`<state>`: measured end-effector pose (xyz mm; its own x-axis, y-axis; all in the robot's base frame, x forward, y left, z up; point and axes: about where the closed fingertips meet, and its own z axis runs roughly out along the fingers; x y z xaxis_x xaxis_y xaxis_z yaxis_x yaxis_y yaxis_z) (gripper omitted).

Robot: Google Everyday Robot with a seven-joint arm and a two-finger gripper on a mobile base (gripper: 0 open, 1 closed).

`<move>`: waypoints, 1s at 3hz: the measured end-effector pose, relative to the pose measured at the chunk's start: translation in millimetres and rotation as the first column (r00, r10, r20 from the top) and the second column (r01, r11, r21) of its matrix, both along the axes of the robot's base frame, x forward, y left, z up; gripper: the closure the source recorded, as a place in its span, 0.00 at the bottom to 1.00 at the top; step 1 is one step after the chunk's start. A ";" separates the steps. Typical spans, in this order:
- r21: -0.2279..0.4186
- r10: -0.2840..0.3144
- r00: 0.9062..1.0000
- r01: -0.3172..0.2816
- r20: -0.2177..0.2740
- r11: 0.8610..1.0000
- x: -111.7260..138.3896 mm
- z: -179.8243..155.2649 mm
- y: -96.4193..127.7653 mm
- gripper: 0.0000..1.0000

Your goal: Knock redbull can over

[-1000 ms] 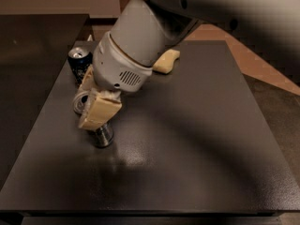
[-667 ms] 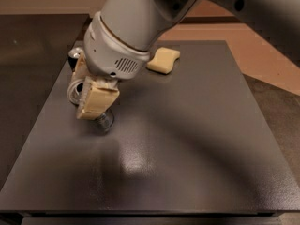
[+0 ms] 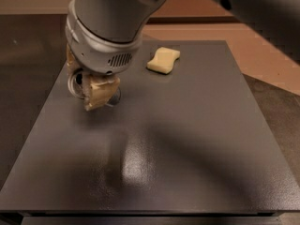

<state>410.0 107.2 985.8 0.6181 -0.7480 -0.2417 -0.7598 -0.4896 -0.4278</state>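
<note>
Contact step: pincer [image 3: 96, 92], closed, holds the mostly hidden redbull can [image 3: 114, 96] off the counter, left of the sponge [image 3: 163, 60]; next, tipping the can further onto its side and lowering it.

Matt dark grey on the counter [image 3: 197, 139], finely speckled and slightly rough, with a dull patch of sheen near the front. Smooth, satin grey plastic on the arm's wrist housing [image 3: 105, 41], with a small slotted vent. Pale tan, matt and faintly rough-looking on the gripper [image 3: 97, 96], low over the counter's far left part. Between its fingers, mostly hidden, a sliver of the redbull can [image 3: 115, 97]: pale, shiny metal. Soft, porous-looking matt yellow on the sponge-like block [image 3: 164, 60] farther back.
</note>
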 end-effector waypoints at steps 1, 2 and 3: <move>-0.129 0.038 0.995 -0.025 0.095 0.991 5.7 -16.6 -10.2 1.00; -0.233 0.051 0.989 -0.018 0.135 0.972 13.6 -37.6 -22.8 1.00; -0.302 0.040 0.989 0.006 0.145 0.953 23.4 -58.0 -34.4 1.00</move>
<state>433.5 72.8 927.8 0.6432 -0.7606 0.0881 -0.6893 -0.6253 -0.3658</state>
